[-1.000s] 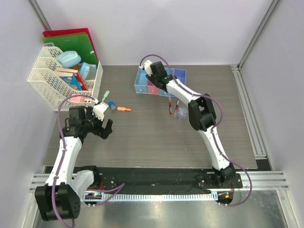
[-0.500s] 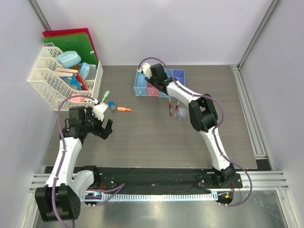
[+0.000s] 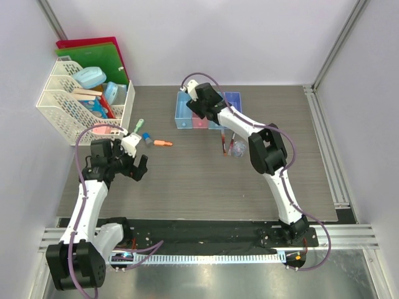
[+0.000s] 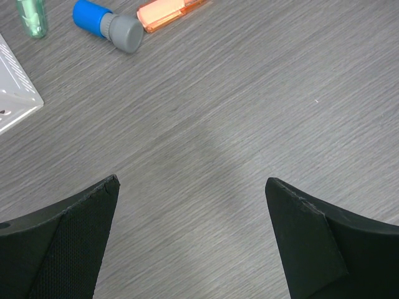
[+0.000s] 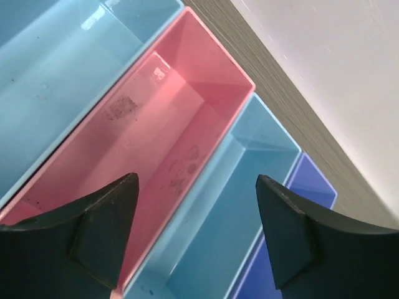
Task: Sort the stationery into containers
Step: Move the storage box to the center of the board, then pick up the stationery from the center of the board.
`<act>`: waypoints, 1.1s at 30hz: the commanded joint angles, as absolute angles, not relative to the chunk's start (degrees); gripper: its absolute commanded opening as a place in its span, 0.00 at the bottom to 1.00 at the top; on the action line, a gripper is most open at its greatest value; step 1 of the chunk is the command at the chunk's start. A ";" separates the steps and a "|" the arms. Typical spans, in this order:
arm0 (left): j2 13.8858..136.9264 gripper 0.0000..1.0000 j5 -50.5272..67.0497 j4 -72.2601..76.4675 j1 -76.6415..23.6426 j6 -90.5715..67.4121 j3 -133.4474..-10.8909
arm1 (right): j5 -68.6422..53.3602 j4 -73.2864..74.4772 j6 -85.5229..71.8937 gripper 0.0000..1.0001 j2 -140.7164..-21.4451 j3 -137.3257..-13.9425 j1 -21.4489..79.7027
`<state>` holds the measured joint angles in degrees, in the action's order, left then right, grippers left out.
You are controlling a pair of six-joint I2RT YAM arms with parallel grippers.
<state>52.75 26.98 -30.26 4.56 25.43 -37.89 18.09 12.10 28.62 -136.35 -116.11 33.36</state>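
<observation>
The containers (image 3: pixel 185 116) are a joined row of light blue, pink, light blue and purple-blue bins at the table's back. My right gripper (image 3: pixel 202 107) hovers open and empty above them. In its wrist view, where the gripper (image 5: pixel 196 179) is open, the pink bin (image 5: pixel 156 124) and the light blue bin (image 5: pixel 249 193) lie below and look empty. My left gripper (image 3: pixel 139 168) is open over bare table, empty (image 4: pixel 192 179). A green piece (image 3: pixel 138 124), a blue-capped piece (image 3: pixel 146 137) and an orange marker (image 3: pixel 163 142) lie beyond it. Two pens (image 3: pixel 224 140) and a clear lump (image 3: pixel 237 150) lie by the right arm.
A white lattice rack (image 3: pixel 59 103) with boxes and folders stands at the back left; its corner shows in the left wrist view (image 4: pixel 12 93). The same view shows the blue-capped piece (image 4: pixel 106 25), the orange marker (image 4: pixel 168 11) and the green piece (image 4: pixel 31 15). Walls close in the table.
My right gripper has stayed in about the same place above the bins. The left arm has barely moved.
</observation>
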 commanded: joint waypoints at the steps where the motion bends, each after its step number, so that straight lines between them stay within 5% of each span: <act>1: 54.93 1.00 27.33 -25.58 4.92 23.29 -40.16 | 20.22 15.64 24.18 0.84 -128.51 -119.09 34.19; 14: 74.60 1.00 17.25 -20.48 4.66 9.33 -54.83 | 18.98 18.81 21.62 0.91 -105.83 -98.98 34.10; 26: 104.91 1.00 15.20 -38.73 1.06 0.26 -81.81 | 21.97 13.89 22.15 0.91 -91.60 -81.04 33.40; 33: 112.05 1.00 14.94 -44.29 -1.93 -1.32 -90.26 | 21.62 13.01 22.85 0.91 -88.51 -76.30 33.22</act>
<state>110.69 14.96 -38.50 -0.21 1.19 -85.67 20.73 16.84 22.39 -92.79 -77.12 33.50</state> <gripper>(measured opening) 0.996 0.912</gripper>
